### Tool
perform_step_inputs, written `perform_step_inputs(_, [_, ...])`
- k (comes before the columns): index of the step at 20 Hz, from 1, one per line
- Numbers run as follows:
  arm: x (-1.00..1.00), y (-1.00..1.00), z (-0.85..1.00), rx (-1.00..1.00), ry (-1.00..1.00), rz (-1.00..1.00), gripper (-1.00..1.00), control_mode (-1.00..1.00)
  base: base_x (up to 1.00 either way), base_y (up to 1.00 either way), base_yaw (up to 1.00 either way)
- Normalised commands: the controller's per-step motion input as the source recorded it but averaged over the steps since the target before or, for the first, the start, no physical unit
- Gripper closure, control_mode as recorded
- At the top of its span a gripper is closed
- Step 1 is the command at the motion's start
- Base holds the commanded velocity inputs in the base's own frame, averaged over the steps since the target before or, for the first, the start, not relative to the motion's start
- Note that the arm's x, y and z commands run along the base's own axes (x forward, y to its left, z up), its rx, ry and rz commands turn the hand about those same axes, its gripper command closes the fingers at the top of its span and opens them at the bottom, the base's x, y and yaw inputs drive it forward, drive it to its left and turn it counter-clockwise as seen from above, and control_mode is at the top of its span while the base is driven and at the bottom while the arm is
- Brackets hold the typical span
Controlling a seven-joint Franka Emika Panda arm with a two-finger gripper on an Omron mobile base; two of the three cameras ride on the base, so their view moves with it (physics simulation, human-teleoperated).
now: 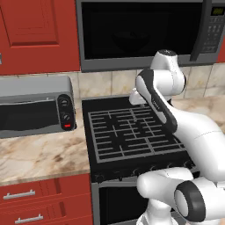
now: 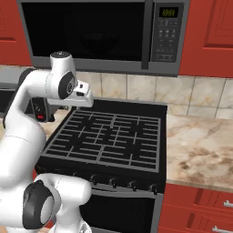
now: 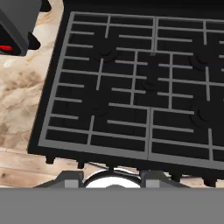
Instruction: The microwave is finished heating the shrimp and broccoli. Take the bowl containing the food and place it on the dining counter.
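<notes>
The microwave (image 1: 140,33) hangs above the stove with its black glass door shut; its button panel (image 2: 166,34) is on the right. Behind the glass I see only a faint rounded outline, too dim to name. The bowl, shrimp and broccoli are hidden behind the door. My gripper (image 2: 86,99) hovers near the front edge of the stove, left of its middle, below the microwave, pointing down. In the hand view the gripper (image 3: 111,178) has its two tips apart with nothing between them. Beige marbled countertop (image 2: 200,150) over red drawers flanks the stove; I cannot tell whether it is the dining counter.
A black stove (image 1: 132,132) with grey grates lies under the hand and also shows as the stove (image 3: 140,87) in the hand view. A silver toaster oven (image 1: 35,107) stands on the left counter (image 1: 39,156). Red wall cabinets (image 1: 37,33) flank the microwave.
</notes>
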Motion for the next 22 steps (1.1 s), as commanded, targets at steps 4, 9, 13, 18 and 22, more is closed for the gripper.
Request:
perform_step_inputs(4, [-0.21,0.0,0.0,-0.01,-0.01,0.0,-1.0,-1.0,0.0,0.0,0.0])
perform_step_inputs(9, [-0.55,0.0,0.0,-0.11,-0.19,0.04,-1.0,-1.0,0.0,0.0,0.0])
perform_step_inputs(13, [-0.8,0.0,0.0,-0.01,-0.29,0.03,-1.0,-1.0,0.0,0.0,0.0])
perform_step_inputs(18, [-0.88,0.0,0.05,0.0,-0.55,0.07,-1.0,-1.0,0.0,0.0,0.0])
perform_step_inputs(22, [0.0,0.0,0.0,0.0,0.0,0.0,-1.0,1.0,0.0,0.0,0.0])
